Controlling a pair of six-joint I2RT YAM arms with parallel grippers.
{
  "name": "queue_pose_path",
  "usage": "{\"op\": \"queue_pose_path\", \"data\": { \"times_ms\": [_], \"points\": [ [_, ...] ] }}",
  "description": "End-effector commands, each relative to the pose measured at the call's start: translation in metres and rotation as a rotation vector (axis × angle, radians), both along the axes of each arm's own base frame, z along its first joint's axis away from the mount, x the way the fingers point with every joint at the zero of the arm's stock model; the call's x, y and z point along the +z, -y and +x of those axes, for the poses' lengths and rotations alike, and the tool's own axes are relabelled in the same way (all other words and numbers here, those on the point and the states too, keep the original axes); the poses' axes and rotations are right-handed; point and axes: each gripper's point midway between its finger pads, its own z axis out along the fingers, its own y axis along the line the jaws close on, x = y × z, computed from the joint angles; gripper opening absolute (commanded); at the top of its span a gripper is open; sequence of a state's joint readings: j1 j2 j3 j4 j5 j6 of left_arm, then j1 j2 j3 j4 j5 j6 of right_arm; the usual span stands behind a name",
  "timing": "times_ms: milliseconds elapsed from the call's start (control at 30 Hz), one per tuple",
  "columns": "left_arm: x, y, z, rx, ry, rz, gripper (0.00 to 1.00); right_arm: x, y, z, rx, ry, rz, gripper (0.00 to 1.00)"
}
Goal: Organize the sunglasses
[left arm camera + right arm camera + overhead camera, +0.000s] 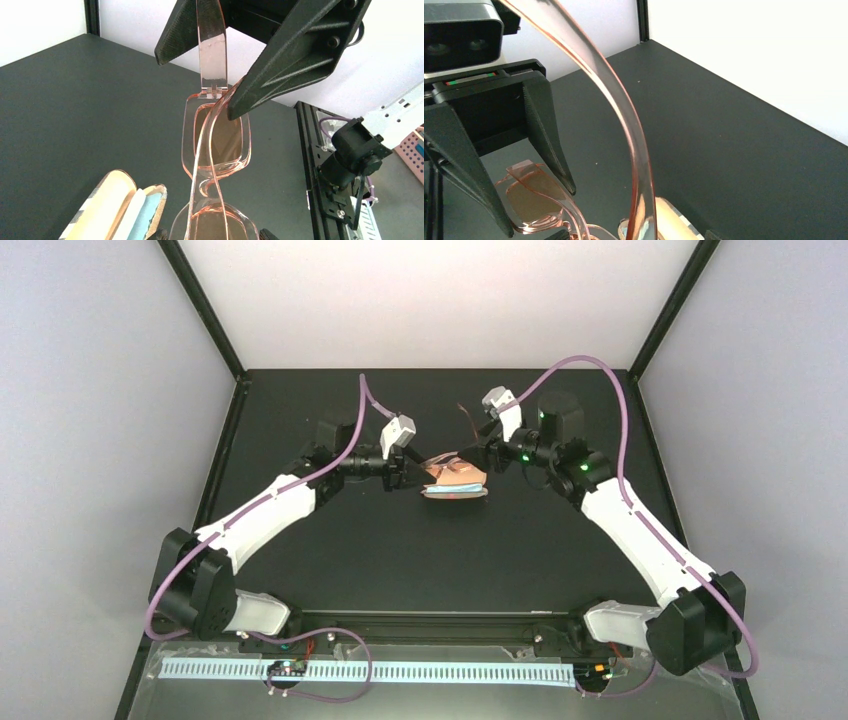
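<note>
Sunglasses [215,145] span arm to arm over the open case [107,205]; left jaws clamp one end; right jaws straddle the other, grip unclear.

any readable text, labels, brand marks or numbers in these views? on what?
No readable text in any view.
sunglasses: no brand mark visible on frame or temples.
striped case: stripes only, no lettering showing.
slotted strip at the table's near edge: regular slots, no digits legible.
</note>
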State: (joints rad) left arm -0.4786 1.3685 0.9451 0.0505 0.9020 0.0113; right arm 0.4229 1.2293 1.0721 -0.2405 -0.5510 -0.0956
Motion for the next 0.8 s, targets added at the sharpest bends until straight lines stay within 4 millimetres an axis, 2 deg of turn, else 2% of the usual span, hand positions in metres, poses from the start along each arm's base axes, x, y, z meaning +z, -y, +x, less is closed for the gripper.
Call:
{"op": "queue_pose_path", "data": {
  "times_ms": [0,333,467,633,767],
  "points": [
    [0.012,0.003,0.007,0.023,0.021,-0.005,0.21,-0.009,0.004,0.009,-0.058,0.019,-0.038,0.72],
    [0.011,0.003,0.008,0.027,0.022,-0.001,0.21,-0.009,0.003,0.009,-0.058,0.017,-0.023,0.71],
    [0.006,0.003,0.01,0.035,0.027,0.013,0.21,0.0,-0.002,0.006,-0.031,-0.005,0.015,0.72],
    [0.003,0.003,0.01,0.036,0.026,0.02,0.21,0.008,-0.004,0.012,-0.047,-0.018,0.041,0.72],
    [0.004,0.003,0.01,0.035,0.025,0.019,0.22,0.006,-0.001,0.019,-0.09,-0.016,0.03,0.72]
  ]
}}
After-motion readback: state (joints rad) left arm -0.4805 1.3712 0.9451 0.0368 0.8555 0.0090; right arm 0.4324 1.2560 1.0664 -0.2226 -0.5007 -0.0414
